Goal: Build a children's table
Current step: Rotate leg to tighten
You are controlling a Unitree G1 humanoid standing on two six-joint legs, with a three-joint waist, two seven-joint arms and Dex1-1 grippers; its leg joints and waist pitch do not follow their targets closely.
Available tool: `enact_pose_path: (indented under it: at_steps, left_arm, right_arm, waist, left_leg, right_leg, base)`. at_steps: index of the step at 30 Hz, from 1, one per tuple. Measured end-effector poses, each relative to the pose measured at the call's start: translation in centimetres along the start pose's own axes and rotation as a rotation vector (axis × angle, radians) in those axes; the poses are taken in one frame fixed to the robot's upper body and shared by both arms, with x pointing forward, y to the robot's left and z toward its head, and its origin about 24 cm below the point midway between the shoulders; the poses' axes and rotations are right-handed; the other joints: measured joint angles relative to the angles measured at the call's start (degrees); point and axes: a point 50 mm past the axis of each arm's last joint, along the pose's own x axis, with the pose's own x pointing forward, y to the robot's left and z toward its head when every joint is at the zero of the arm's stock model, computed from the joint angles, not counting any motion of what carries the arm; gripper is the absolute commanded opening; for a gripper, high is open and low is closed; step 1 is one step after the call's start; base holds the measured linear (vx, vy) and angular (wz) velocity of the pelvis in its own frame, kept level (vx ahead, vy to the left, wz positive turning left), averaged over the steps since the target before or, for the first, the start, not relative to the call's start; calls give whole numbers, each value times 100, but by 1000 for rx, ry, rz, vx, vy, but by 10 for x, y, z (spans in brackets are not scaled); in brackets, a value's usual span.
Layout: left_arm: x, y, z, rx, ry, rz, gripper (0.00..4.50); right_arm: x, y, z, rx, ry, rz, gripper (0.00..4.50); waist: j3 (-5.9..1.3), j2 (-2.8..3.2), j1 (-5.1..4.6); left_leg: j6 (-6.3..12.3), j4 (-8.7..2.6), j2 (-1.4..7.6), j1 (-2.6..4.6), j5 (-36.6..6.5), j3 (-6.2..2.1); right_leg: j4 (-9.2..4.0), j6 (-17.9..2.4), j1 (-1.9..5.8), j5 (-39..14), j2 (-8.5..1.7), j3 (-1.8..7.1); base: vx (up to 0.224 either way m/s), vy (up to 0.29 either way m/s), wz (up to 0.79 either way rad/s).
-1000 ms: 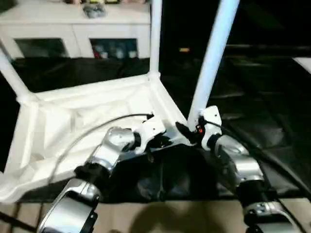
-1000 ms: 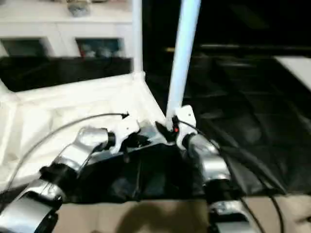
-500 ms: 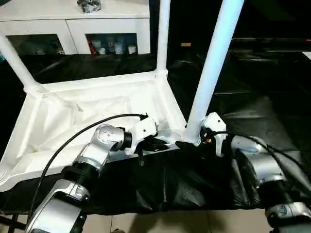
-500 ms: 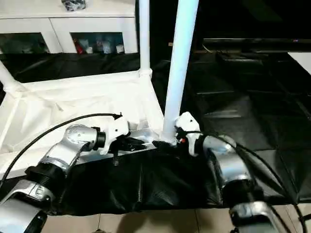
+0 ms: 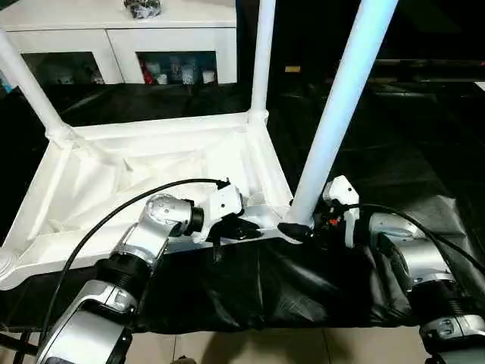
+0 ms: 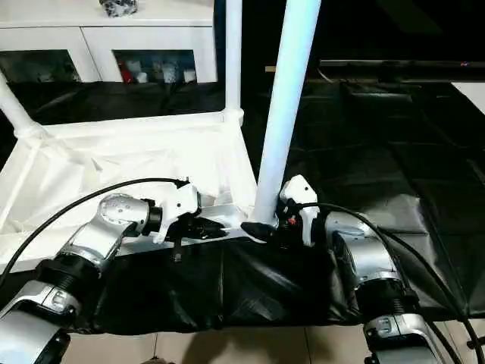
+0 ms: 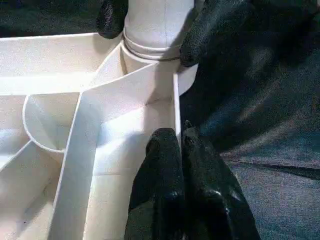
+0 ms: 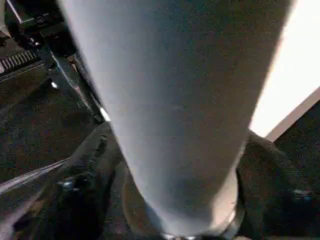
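DESK: Shows what, and where?

PHOTOGRAPHER: Shows the children's table lying upside down on a black sheet, ribbed underside facing up. Sits just in front of a white glass-doored cabinet. Counts three legs standing up from the corners: a far leg at the back right, another far leg at the back left, and the near leg rising from the near right corner.

DESK: Doing what with the left gripper?

PHOTOGRAPHER: Reaches in over the near edge of the top, close to that corner. Pinches the thin rim wall with black fingers pressed almost together, one inside the rim and one outside.

DESK: And with the right gripper?

PHOTOGRAPHER: Comes in low from the right, level with the sheet. Wraps wide-spread fingers round the base of the near leg, just above the corner socket, one on each side and not yet tight against the plastic. Looks like a loose hand about to close on the leg rather than a firm grasp.

DESK: Seated fully in the socket?

PHOTOGRAPHER: Cannot tell.
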Motion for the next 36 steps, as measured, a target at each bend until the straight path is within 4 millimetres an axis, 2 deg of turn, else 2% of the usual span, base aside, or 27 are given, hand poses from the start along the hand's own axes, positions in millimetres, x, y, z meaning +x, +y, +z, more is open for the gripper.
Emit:
enact_pose_path:
  at_steps: [8,23,29,35,36]
  left_arm:
    - [-1,-1,-1,-1,4,-16,0]
    - [-5,-1,-3,-6,12,-15,0]
    - [7,7,-2,-39,23,136,0]
    - [36,11,8,-91,18,279,0]
    - [38,12,8,-95,23,293,0]
  right_arm:
    - [-1,1,-2,27,-7,26,263]
    - [3,3,-3,38,-19,27,254]
    - [29,0,-7,136,-121,-281,252]
    - [52,-7,-3,240,-173,-642,252]
    - [56,-8,-1,251,-173,-681,252]
  waist:
    - [1,-1,80]
    - [1,-1,79]
    - [-4,-10,-20]
    - [-16,-5,-116]
    - [-21,12,-124]
  left_leg:
    - [-1,9,2,1,0,17]
    - [-9,10,4,6,-4,36]
    - [-45,10,4,50,-12,50]
    - [-44,9,-19,58,-12,57]
    - [-44,3,-24,58,-12,55]
  right_leg:
    - [27,0,-3,0,1,8]
    - [37,0,-5,0,4,16]
    - [53,-24,10,21,3,34]
    - [6,0,25,65,-1,87]
    - [-12,15,26,77,0,95]
  base:
    - [0,0,0]
    - [0,0,0]
    - [0,0,0]
    - [0,0,0]
    - [0,0,0]
